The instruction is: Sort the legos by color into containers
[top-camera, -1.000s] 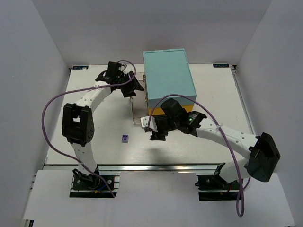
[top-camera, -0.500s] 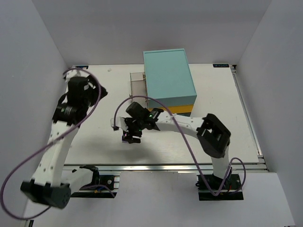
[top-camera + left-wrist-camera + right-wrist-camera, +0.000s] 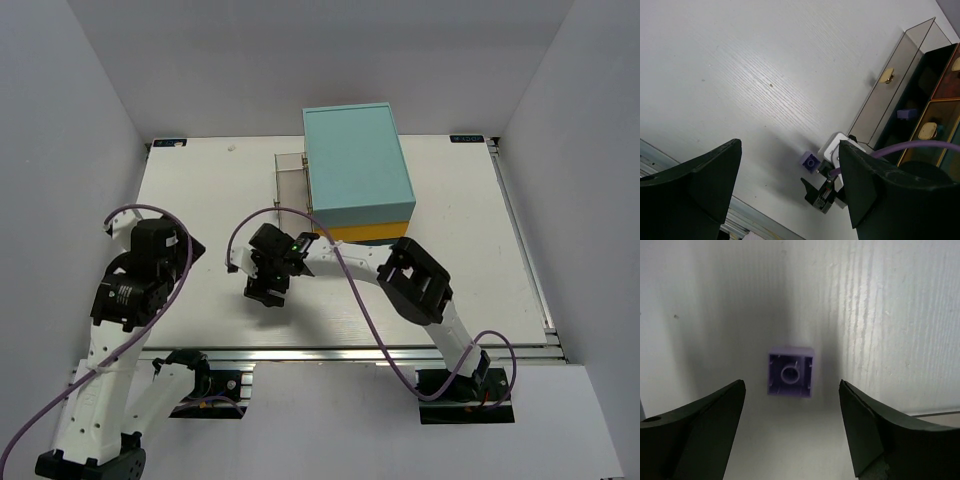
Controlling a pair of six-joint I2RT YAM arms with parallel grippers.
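A single purple lego [image 3: 791,372] lies on the white table with its hollow underside up. My right gripper [image 3: 791,384] is open and hovers straight above it, one finger on each side, not touching. In the top view the right gripper [image 3: 265,293] hides the brick. The left wrist view shows the same lego [image 3: 810,161] beside the right gripper [image 3: 826,194]. My left gripper [image 3: 790,144] is open and empty, held back at the near left [image 3: 190,250]. A clear drawer [image 3: 892,90] stands pulled out of the cabinet [image 3: 355,160]. Another purple brick [image 3: 906,114] lies in the cabinet.
The teal and yellow cabinet stands at the back middle, its pulled-out clear drawer [image 3: 290,180] sticking out to its left. More drawers with gold handles [image 3: 927,131] show on its front. The table's near metal rail [image 3: 320,352] runs below both grippers.
My left arm has drawn back from the cabinet to the near left. My right gripper has moved left from the cabinet front to above the purple lego.
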